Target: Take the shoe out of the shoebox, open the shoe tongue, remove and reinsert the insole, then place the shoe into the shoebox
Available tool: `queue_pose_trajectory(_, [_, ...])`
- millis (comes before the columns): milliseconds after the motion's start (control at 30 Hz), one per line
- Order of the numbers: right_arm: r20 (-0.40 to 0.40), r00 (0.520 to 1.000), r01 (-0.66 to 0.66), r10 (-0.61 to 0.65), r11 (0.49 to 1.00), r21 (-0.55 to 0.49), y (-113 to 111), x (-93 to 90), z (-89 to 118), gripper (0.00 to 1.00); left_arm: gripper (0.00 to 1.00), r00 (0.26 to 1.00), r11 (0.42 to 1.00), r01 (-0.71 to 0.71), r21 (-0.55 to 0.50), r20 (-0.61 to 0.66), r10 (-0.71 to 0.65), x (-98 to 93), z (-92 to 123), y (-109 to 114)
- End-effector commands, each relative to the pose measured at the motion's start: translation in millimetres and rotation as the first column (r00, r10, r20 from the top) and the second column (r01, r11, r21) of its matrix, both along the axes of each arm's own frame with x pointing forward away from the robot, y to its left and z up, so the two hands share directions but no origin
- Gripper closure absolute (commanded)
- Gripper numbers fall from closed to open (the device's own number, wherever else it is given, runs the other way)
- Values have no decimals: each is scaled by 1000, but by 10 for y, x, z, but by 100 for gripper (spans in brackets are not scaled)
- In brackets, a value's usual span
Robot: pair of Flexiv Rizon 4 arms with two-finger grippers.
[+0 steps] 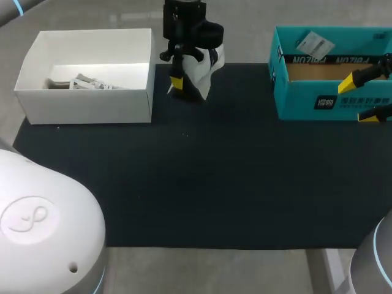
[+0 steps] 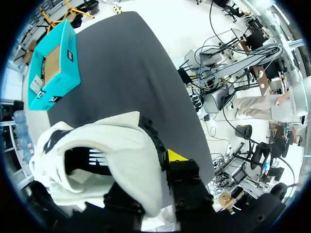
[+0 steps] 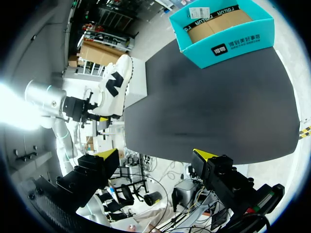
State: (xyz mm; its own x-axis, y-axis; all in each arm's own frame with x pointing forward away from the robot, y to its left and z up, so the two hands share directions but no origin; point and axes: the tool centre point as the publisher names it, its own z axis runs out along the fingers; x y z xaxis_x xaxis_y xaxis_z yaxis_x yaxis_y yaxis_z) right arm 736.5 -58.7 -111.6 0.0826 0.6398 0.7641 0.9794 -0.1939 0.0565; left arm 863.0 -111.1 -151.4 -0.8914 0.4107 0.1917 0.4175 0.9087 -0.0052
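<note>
A white shoe with black markings (image 1: 201, 72) hangs over the far edge of the black mat (image 1: 214, 177), between the two boxes. My left gripper (image 1: 184, 82) is shut on its collar; one yellow tip shows outside the shoe. In the left wrist view the shoe (image 2: 116, 150) fills the space ahead of the gripper (image 2: 155, 170), its opening visible. The teal shoebox (image 1: 324, 67) stands at the far right, open, with a cardboard floor and a tag inside. My right gripper (image 1: 361, 98) hovers wide open at that box's front right, holding nothing; in its own view the gripper (image 3: 155, 155) frames the mat, with the shoebox (image 3: 223, 29) beyond.
A white open box (image 1: 86, 98) with crumpled paper inside stands at the far left of the mat. The mat's middle and near part lie bare. The shoe (image 3: 115, 82) and my left arm appear far off in the right wrist view.
</note>
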Motion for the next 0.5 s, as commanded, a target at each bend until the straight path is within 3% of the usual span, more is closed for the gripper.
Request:
queue_pose_trajectory(33, [0,1000,2,-2,1000,-2,3,-4,-7,0,100,999,1000,-28,11,34,27,182,40,250])
queue_pose_trajectory(233, [0,1000,2,-2,1000,-2,3,-4,-7,0,100,998,999,-38,-2,53,38,370,173,590])
queue_pose_trajectory(500, [0,1000,2,-2,1000,-2,3,-4,-7,0,100,999,998,-9,55,46,7,650,250,1085])
